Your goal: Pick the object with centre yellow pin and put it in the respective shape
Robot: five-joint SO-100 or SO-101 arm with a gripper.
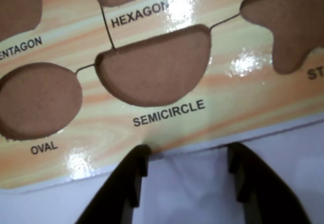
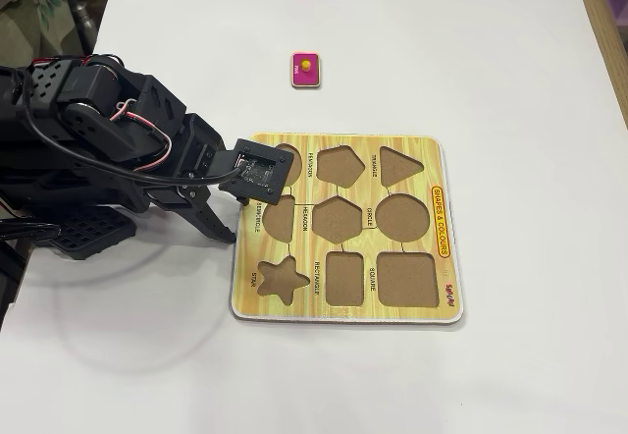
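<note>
Near the table's (image 2: 510, 51) left edge in the fixed view, the gripper (image 1: 187, 171) hangs over the left edge of the shape board (image 2: 442, 174), its 2 dark fingers (image 1: 129, 178) spread apart and holding nothing. Toward the far edge, off the board, lies the pink square piece (image 2: 305, 71) with its yellow pin (image 2: 306, 63).

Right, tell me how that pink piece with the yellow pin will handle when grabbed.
The pink piece looks flat and square, so it probably won't roll and should stay stiff. Its yellow pin stands up at the centre, likely the easiest grip. It seems small and light, so a nudge may slide it on the smooth white table.
</note>
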